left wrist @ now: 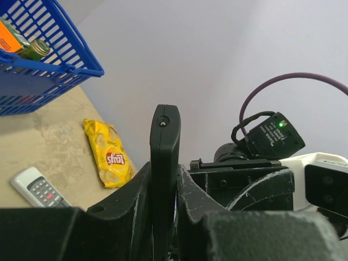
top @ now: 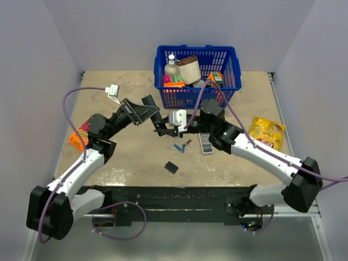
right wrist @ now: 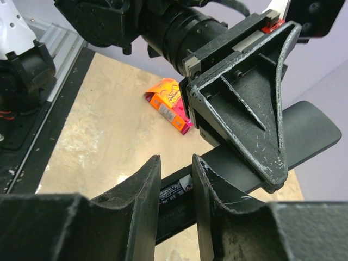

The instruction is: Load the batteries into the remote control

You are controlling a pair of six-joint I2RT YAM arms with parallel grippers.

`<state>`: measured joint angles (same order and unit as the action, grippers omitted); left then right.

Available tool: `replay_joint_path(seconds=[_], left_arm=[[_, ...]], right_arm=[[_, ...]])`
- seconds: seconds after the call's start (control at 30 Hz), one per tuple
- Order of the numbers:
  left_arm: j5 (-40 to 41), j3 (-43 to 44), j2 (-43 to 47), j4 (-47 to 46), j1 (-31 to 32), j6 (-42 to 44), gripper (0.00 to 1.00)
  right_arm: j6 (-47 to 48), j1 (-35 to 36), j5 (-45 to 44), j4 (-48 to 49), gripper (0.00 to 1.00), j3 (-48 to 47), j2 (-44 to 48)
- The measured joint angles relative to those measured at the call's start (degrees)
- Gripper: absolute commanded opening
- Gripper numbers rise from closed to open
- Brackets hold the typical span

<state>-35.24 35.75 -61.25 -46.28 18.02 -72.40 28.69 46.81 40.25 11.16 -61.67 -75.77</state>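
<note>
My left gripper (left wrist: 163, 175) is shut on the black remote control (left wrist: 165, 136), holding it edge-up above the table middle. In the right wrist view the remote (right wrist: 307, 133) runs across behind my right gripper (right wrist: 175, 164). Its jaws stand a little apart over the remote's open compartment. A dark-labelled battery (right wrist: 182, 187) lies in that compartment, seen through the gap, with neither finger touching it. In the top view the two grippers meet at the remote: left gripper (top: 148, 116), right gripper (top: 162, 129). Two blue batteries (top: 182, 145) lie on the table below them. The small black back cover (top: 172, 167) lies nearer the front.
A white-grey remote (top: 205, 143) lies right of the loose batteries. A blue basket (top: 228, 60) of groceries stands at the back. A yellow chips bag (top: 267, 132) lies at the right, an orange snack pack (top: 79, 138) at the left by my left arm.
</note>
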Motion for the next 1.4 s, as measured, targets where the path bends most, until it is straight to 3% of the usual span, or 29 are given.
replay_joint_path(seconds=[0.33,0.57,0.77,0.83,1.07,1.4], left_arm=[[1.88,1.16,3.8,12.0,0.13,9.35,0.0],[3.15,2.43,4.33,15.58,0.22,13.0,0.0],[3.32,2.43,4.39,15.67,0.2,13.25,0.0],[3.3,2.43,4.33,14.91,0.2,12.85,0.0],[3.15,2.38,3.39,7.21,-0.04,10.01,0.0],[3.34,2.38,3.02,4.98,-0.39,10.69,0.0]], right_arm=[[-3.58,-0.07,1.53,-1.27,0.39,-0.74,-1.75],[-5.97,-0.37,1.57,-1.27,0.4,-1.77,-2.89],[-6.84,-0.46,1.55,-0.2,0.31,-1.86,-3.61],[-7.32,-0.66,1.6,0.72,0.23,-1.86,-3.78],[-10.01,-0.35,3.48,2.36,0.08,-1.86,-4.87],[-11.61,-0.31,4.28,1.88,0.06,-1.31,-5.86]])
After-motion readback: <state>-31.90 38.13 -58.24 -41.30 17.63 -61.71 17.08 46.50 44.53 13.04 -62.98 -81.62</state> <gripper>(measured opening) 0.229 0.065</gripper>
